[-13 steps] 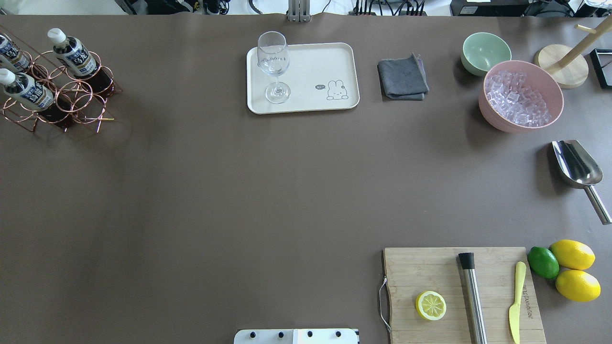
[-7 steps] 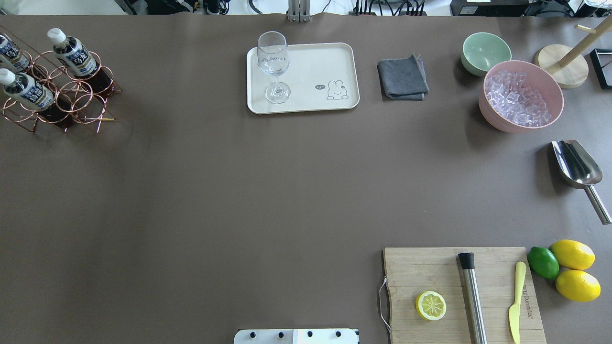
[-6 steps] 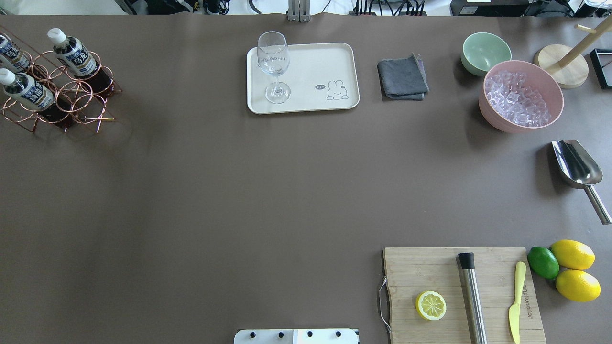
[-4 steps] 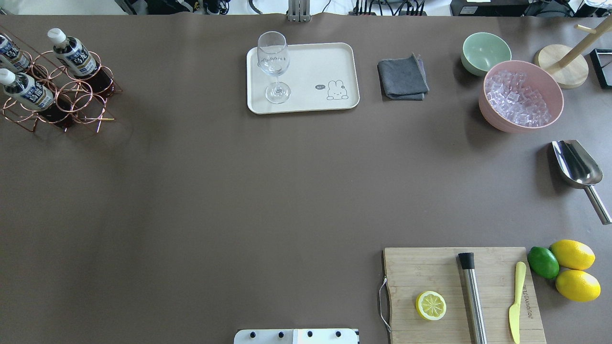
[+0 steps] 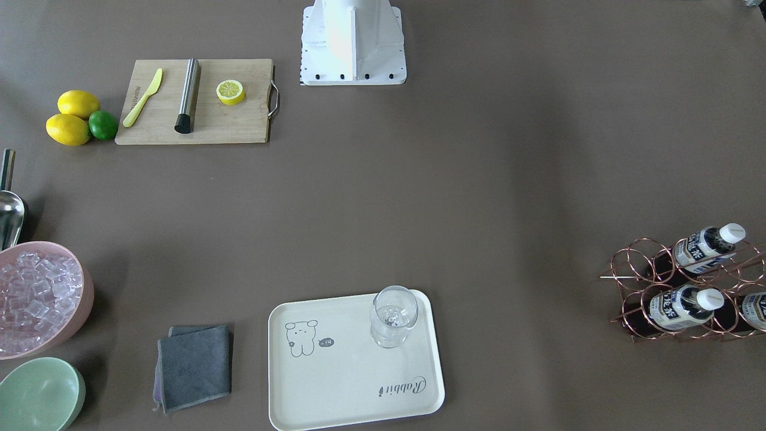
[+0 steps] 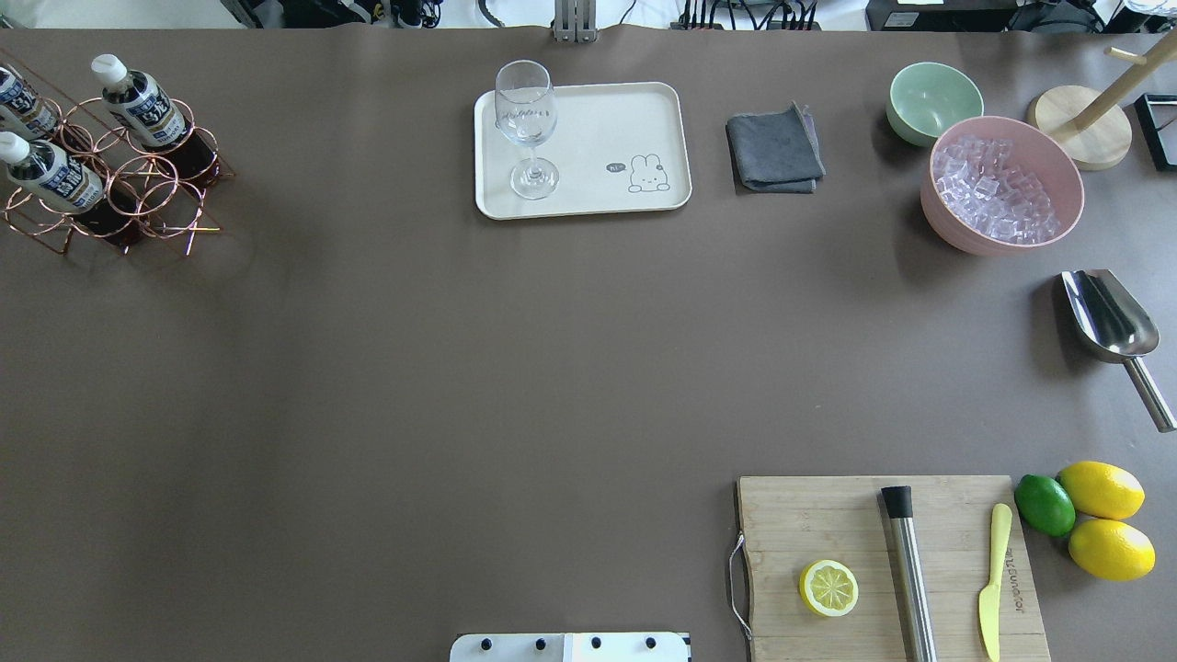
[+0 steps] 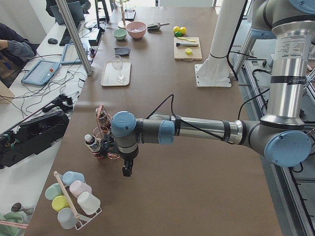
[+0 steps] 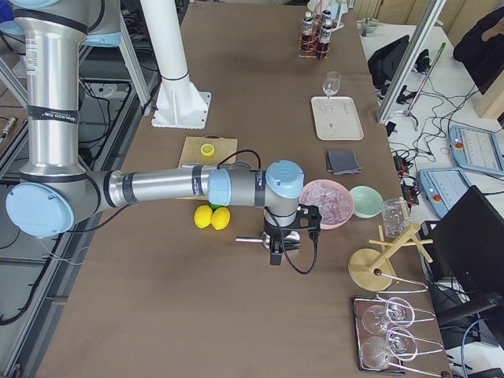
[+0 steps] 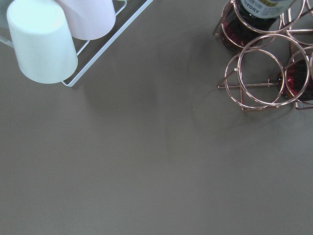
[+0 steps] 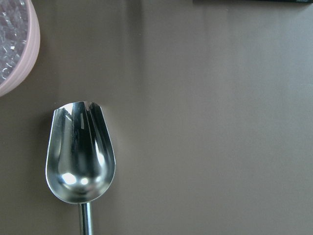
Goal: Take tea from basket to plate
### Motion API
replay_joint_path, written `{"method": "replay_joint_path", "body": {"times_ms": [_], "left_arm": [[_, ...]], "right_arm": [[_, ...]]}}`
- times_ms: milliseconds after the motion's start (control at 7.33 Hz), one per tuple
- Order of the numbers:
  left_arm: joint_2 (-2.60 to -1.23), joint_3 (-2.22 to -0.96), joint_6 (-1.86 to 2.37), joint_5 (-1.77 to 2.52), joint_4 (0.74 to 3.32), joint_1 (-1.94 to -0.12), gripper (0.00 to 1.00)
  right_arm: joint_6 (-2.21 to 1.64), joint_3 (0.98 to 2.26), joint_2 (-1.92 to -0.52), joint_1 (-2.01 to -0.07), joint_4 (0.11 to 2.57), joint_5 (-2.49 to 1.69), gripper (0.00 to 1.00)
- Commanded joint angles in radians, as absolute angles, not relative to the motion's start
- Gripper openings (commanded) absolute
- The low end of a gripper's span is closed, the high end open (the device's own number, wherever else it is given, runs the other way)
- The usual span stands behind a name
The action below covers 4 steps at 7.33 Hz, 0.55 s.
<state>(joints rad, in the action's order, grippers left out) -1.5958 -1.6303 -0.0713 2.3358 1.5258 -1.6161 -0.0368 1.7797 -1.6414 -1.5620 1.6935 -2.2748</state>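
Note:
Three tea bottles stand in the copper wire basket (image 6: 138,198) at the far left of the table; the nearest to the middle is one tea bottle (image 6: 138,103). The basket also shows in the front-facing view (image 5: 634,287) and the left wrist view (image 9: 259,68). The cream plate (image 6: 607,129) lies at the far middle and carries a wine glass (image 6: 527,129). My left gripper (image 7: 126,169) hangs beside the basket (image 7: 101,130), apart from it. My right gripper (image 8: 275,253) hangs over the metal scoop. Both show only in side views; I cannot tell whether they are open or shut.
A cup rack (image 9: 44,39) stands near the basket. A grey cloth (image 6: 774,149), green bowl (image 6: 933,99), pink bowl of ice (image 6: 1002,184) and scoop (image 6: 1108,317) sit at the right. A cutting board (image 6: 883,570) with a lemon half, muddler and knife lies near right.

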Motion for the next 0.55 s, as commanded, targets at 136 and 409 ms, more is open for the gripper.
{"method": "replay_joint_path", "body": {"times_ms": [136, 409], "left_arm": [[-1.601, -1.640, -0.320, 2.336, 1.523, -1.624, 0.98], [-1.608, -1.635, -0.507, 2.336, 1.526, -1.624, 0.98]], "right_arm": [[-0.037, 1.784, -1.641, -1.562, 1.694, -2.272, 1.00], [-0.037, 1.784, -1.641, -1.562, 1.694, -2.272, 1.00]]}}
